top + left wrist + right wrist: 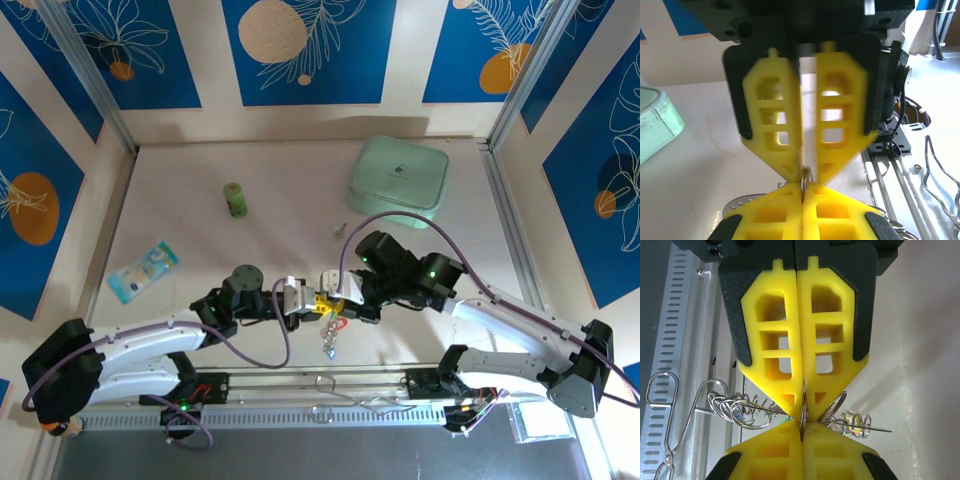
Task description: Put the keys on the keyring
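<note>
In front of the mint-green box (pixel 397 175), the right end effector is slightly open while the left end effector (pixel 804 189) pinches shut on the keyring (pixel 752 412), seemingly steadying it to thread keys (pixel 856 421).

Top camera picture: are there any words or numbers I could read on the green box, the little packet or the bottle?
No text here can be read.
mint-green box: a small dark mark on the lid, too small to read.
blue packet: some print, too blurred to read.
green bottle: no words or numbers that can be made out.
</note>
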Motion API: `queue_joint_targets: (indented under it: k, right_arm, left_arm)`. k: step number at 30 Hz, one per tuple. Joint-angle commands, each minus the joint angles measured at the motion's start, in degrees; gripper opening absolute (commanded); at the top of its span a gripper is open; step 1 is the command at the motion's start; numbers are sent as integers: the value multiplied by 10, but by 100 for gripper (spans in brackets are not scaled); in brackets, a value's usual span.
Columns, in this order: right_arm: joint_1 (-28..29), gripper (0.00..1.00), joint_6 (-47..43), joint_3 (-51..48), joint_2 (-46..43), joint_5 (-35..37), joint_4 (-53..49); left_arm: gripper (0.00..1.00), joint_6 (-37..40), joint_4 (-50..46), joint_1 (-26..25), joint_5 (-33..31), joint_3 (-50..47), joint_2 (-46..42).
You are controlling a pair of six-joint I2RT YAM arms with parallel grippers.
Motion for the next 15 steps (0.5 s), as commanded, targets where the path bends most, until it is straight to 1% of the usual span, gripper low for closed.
queue_joint_targets:
  k: [1,2,3,5,9,12,15]
  right_arm:
    - [-31,36,43,-54,-69,-89,95]
    - [-48,39,63,-81,-88,-121,135]
    - [-60,39,76,-105,-103,-146,168]
    - [-72,39,102,-137,-122,-158,214]
    - [-81,38,114,-159,-125,-173,226]
    - [-81,36,123,-167,-121,-177,238]
    - [-80,32,127,-170,-114,-180,248]
  left_arm:
    - [0,-22,79,-3,-17,-21,-16]
    - [0,-35,106,-3,-16,-31,-15]
    - [0,-48,131,-3,-15,-40,-12]
    - [0,-69,169,-3,-13,-51,-7]
    - [0,-92,225,-4,-14,-69,2]
    - [0,-98,240,-3,-13,-72,10]
    - [0,-103,250,-3,-6,-72,19]
